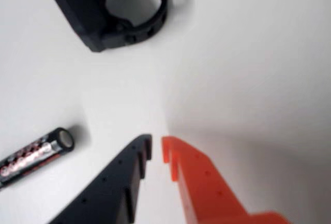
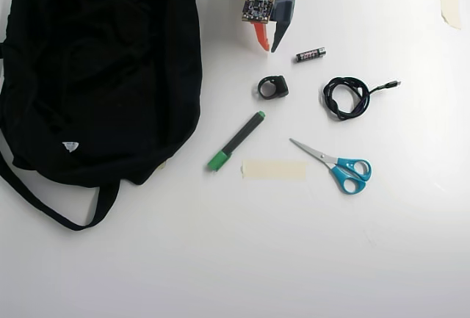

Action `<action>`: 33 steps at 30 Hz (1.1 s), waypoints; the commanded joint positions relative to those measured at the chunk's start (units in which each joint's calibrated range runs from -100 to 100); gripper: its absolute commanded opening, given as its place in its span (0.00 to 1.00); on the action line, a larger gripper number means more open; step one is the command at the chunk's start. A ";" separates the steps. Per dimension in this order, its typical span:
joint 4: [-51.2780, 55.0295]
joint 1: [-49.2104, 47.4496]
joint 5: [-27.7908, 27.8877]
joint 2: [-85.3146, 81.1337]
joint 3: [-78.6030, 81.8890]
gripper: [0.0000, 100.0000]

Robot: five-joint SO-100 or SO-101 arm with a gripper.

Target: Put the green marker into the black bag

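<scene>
In the overhead view the green marker lies slanted on the white table, its green cap at the lower left, just right of the black bag. The bag fills the left side, its strap looping toward the bottom left. My gripper hangs at the top centre, above the marker and well apart from it. In the wrist view my gripper shows a black finger and an orange finger with tips nearly together and nothing between them. Neither the marker nor the bag appears in the wrist view.
A small black battery lies beside the gripper. A black ring-shaped part sits just ahead of it. Further right are a coiled black cable, blue-handled scissors and a strip of tape.
</scene>
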 commanded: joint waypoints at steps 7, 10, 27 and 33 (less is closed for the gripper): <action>0.60 -0.05 -0.18 6.72 -10.38 0.02; 0.60 -0.42 -0.18 14.36 -17.03 0.02; -19.39 -0.12 -0.18 52.45 -52.61 0.02; -26.02 1.15 0.24 65.89 -65.27 0.02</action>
